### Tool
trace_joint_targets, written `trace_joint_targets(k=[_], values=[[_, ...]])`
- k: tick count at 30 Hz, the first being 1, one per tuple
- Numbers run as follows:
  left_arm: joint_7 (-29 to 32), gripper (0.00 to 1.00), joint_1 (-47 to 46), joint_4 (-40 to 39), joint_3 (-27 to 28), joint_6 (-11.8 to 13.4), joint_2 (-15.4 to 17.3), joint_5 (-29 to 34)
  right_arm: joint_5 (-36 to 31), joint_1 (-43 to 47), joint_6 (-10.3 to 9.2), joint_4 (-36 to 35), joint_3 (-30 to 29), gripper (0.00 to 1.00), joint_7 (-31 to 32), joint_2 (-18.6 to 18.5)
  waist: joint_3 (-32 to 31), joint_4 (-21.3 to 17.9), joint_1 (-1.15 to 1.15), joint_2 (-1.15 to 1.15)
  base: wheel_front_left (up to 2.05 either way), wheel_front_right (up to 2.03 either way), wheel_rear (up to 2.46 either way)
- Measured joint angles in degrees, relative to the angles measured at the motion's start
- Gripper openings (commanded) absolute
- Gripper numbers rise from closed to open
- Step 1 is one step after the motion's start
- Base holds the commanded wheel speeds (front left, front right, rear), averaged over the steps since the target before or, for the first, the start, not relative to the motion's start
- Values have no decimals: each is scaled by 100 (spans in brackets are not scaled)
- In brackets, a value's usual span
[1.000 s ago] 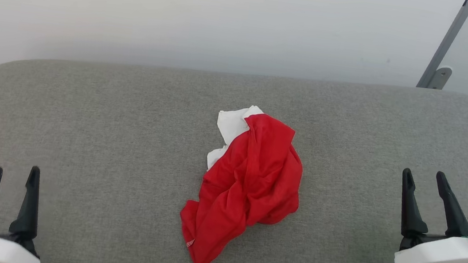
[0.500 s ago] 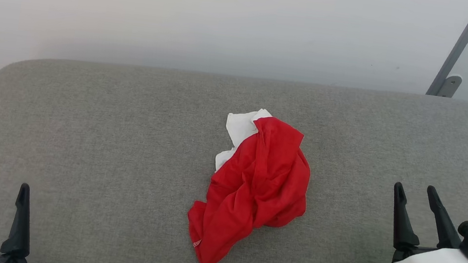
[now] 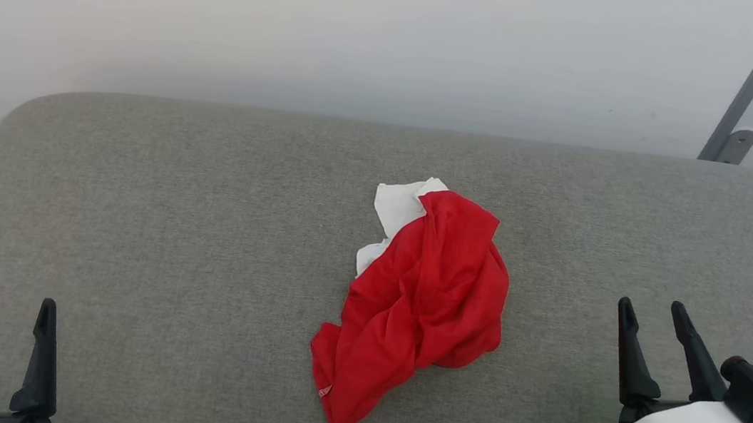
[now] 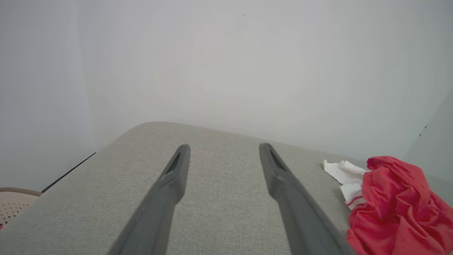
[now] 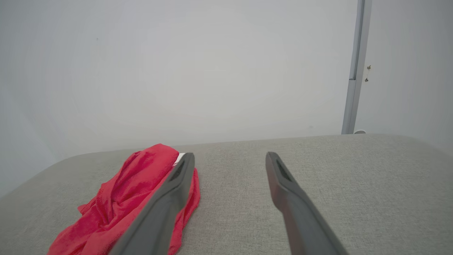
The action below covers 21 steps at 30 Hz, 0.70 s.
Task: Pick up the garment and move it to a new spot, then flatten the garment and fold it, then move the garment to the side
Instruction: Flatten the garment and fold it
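The garment (image 3: 423, 303) lies crumpled in a heap at the middle of the grey padded surface (image 3: 168, 215), mostly red with a white sleeve bunched at its far end. At the lower left my left gripper (image 3: 16, 314) is open and empty, well away from the cloth. My right gripper (image 3: 651, 311) is open at the lower right, also apart from it. The left wrist view has the garment (image 4: 393, 205) off to the right of my open left gripper (image 4: 223, 150). In the right wrist view the garment (image 5: 134, 198) sits to the left, partly behind one finger of my open right gripper (image 5: 229, 158).
A pale wall runs behind the surface. A grey metal post with a bracket (image 3: 733, 144) stands at the back right. A perforated basket rim (image 4: 16, 203) shows below the surface's left edge. Bare grey fabric stretches on both sides of the heap.
The head camera has shifted, so the whole scene sits a little lower and further right. Both grippers sit lower in the picture and stay open. The garment lies as before.
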Motion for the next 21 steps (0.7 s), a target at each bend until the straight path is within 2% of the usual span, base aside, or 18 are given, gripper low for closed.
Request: trace_joint_targets(k=[14,21], values=[[-1,100,-175,54,-111,-116,-255,135,40,-138,0,0,323,100,255,-80,13,393,0,0,0,0,0],[-1,100,-332,64,-231,-125,-391,138,40,-457,0,113,864,100,815,-248,72,699,0,0,0,0,0]])
